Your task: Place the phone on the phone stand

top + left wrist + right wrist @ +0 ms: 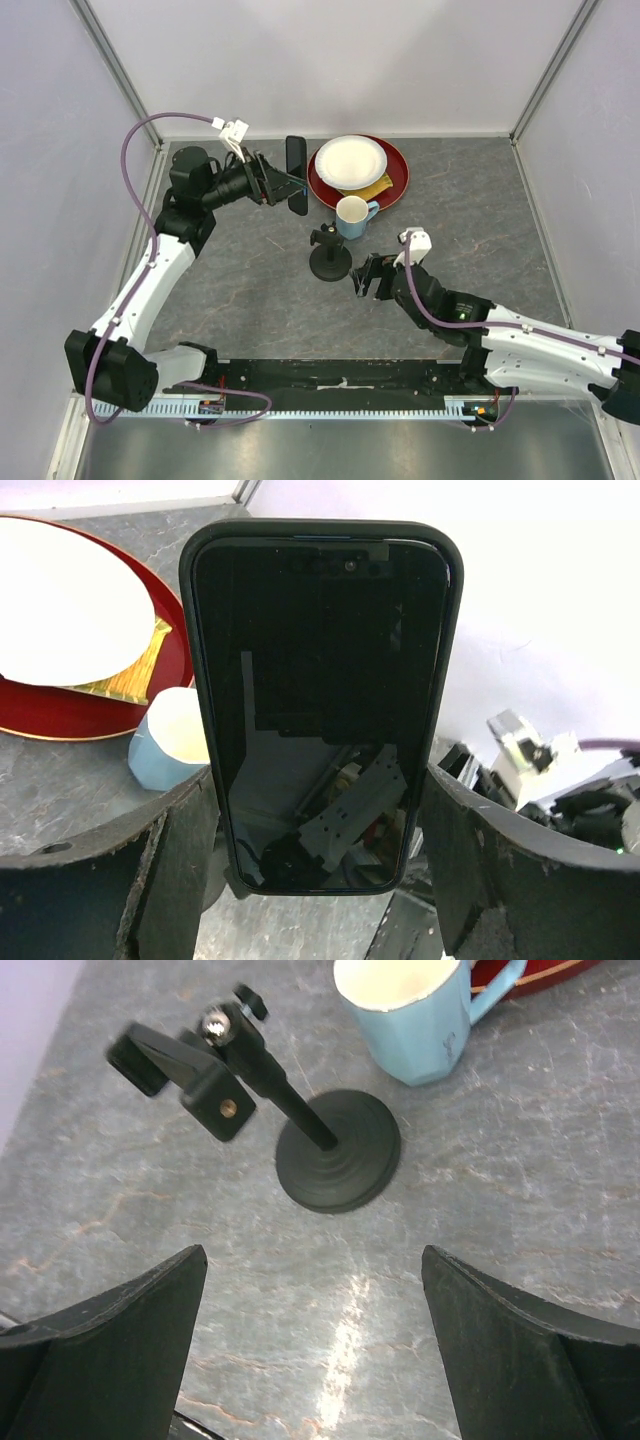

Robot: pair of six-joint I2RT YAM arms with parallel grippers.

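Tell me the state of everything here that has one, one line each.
phone: gripped at its lower sides, screen dark
phone stand: standing on the table, clamp empty
left jaws: shut on the phone
right jaws: open, empty, facing the phone stand
blue mug: upright, looks empty
white bowl: right way up on the red plate

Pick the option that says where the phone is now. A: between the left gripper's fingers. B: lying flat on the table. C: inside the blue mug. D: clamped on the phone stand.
A: the left wrist view shows the phone gripped between the fingers of the left gripper, while the phone stand holds nothing.
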